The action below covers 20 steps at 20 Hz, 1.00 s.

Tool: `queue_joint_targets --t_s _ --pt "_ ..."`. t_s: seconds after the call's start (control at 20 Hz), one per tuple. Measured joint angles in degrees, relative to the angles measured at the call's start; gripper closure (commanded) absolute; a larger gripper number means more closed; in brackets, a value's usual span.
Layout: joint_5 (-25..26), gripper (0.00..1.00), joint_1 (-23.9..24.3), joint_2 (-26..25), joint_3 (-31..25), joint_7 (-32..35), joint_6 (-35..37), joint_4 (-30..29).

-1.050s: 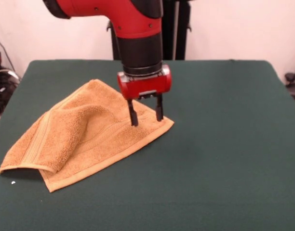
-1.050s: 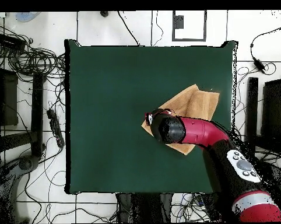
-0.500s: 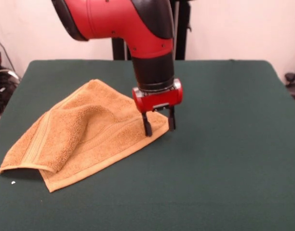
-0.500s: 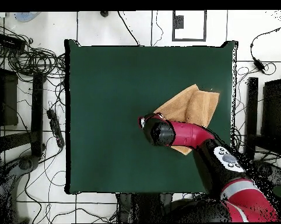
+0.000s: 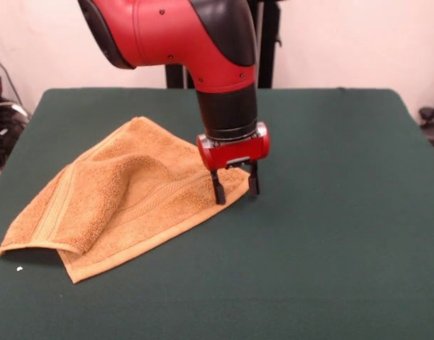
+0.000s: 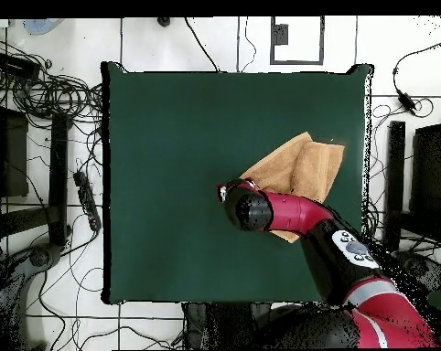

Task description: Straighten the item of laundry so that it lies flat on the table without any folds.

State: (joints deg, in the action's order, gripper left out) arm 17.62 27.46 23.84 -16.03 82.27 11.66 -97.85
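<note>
The red-and-black gripper [image 5: 234,192], fingers spread, straddles one corner of the folded golden-tan terry towel [image 5: 125,202]. The towel's bulk (doubled over) stretches away from that corner across the dark green felt table [image 5: 330,234].

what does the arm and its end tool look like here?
Glossy red shell on the upper arm with small dark screw dots, a black band at the elbow, and a black cylindrical wrist section. Below it sits a rounded red gripper housing with a grey plate and two thin black jaws. No cables visible on the arm.
</note>
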Motion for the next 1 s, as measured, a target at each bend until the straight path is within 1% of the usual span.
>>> queue_joint_targets --t_s 0.6,0.65,1.0 --pt "0.0 0.00 0.2 -0.1 0.1 0.0 -0.4 0.1" --pt "0.0 1.00 0.3 -0.1 0.3 0.0 -0.6 0.1" --pt "0.0 1.00 -0.1 -0.2 1.9 0.0 -3.6 -0.1"
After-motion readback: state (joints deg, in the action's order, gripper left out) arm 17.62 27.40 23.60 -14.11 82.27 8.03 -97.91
